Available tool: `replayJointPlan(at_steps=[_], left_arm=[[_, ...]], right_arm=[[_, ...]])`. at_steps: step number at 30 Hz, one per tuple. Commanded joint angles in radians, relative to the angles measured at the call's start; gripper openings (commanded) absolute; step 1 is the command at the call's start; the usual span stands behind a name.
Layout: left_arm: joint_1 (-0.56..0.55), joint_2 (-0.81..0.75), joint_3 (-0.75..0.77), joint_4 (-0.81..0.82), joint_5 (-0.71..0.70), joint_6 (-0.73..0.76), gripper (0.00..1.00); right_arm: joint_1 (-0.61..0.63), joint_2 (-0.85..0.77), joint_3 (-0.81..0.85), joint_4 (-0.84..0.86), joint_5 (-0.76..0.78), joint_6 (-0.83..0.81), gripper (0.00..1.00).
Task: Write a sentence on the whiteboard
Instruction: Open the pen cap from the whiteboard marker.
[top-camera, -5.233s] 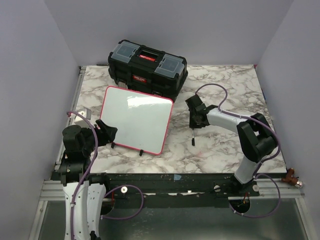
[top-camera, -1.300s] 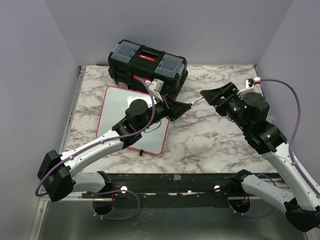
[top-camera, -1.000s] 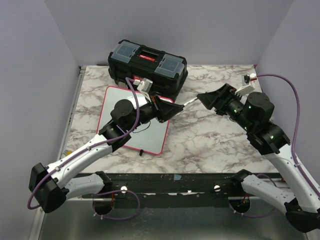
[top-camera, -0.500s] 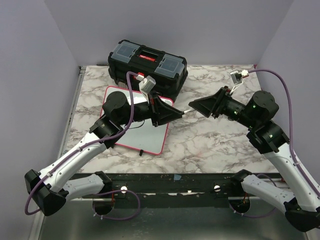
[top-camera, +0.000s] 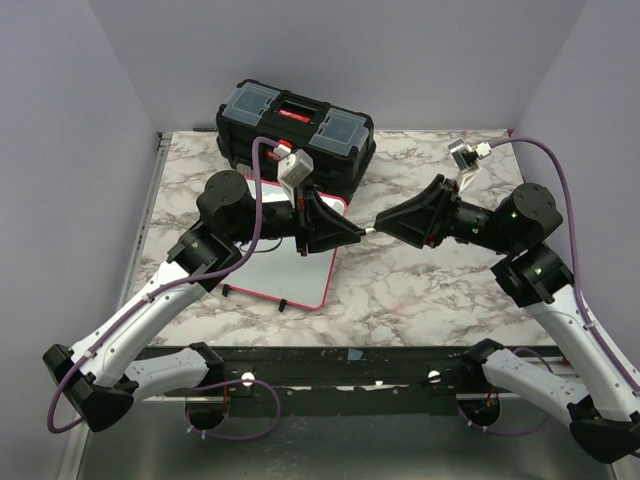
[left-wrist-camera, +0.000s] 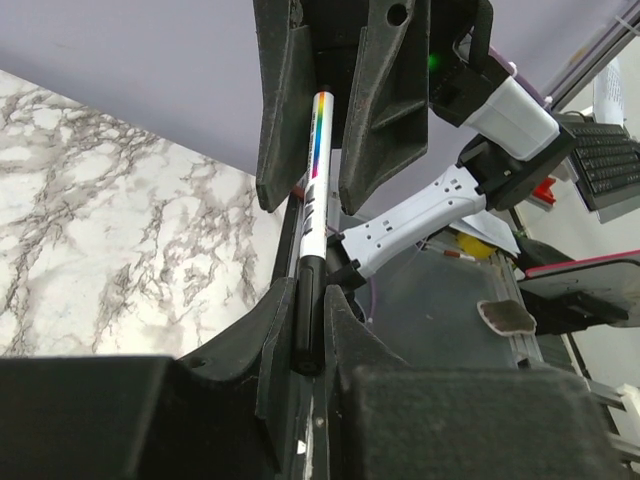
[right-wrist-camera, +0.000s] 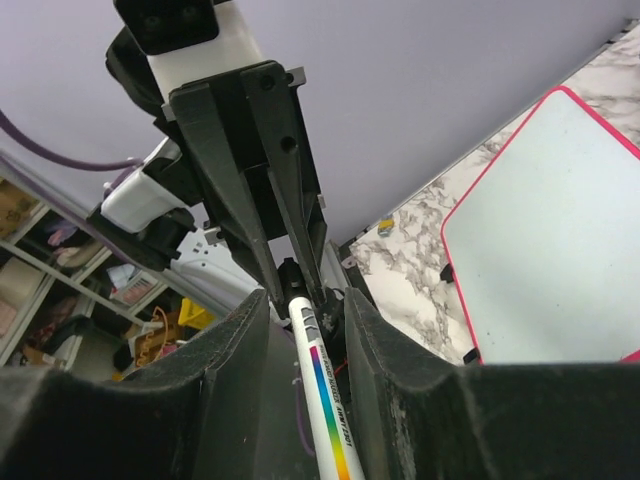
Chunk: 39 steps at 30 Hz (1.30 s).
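The left hand (top-camera: 352, 232) is pressed together, pinching the black end of a slim white marker pen (top-camera: 368, 229) with a rainbow stripe. The right hand (top-camera: 384, 225) meets it tip to tip. Its two fingers flank the pen's white barrel, but whether they press on it cannot be told.

Both hands hang in the air above the middle of a grey-veined marble counter (top-camera: 430, 290). Beneath the left hand and forearm lies the glossy white whiteboard (top-camera: 280, 272) with a thin red rim, on the counter's left half. The hand hides part of its right edge. Just behind the board stands a black plastic toolbox (top-camera: 295, 125) with a red latch and clear lid compartments.

The left arm climbs from the near left edge and bends rightward, its forearm roughly level. The right arm rises from the near right edge and reaches left.
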Motion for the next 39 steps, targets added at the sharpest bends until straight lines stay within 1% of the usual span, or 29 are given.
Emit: replayJointPlan(at_steps=[1,11,23,39], left_arm=[[0.016,0.02,0.027,-0.095,0.009,0.052,0.0],[0.023,0.048,0.092,-0.172,0.01,0.096,0.0],[0.028,0.057,0.116,-0.195,-0.002,0.107,0.0],[0.029,0.08,0.14,-0.217,-0.004,0.118,0.0]], right_arm=[[0.008,0.006,-0.003,0.075,-0.14,0.025,0.38],[0.009,0.028,0.008,0.072,-0.202,0.009,0.36],[0.009,0.047,0.006,0.065,-0.22,0.0,0.33],[0.009,0.063,0.009,0.057,-0.247,-0.002,0.32]])
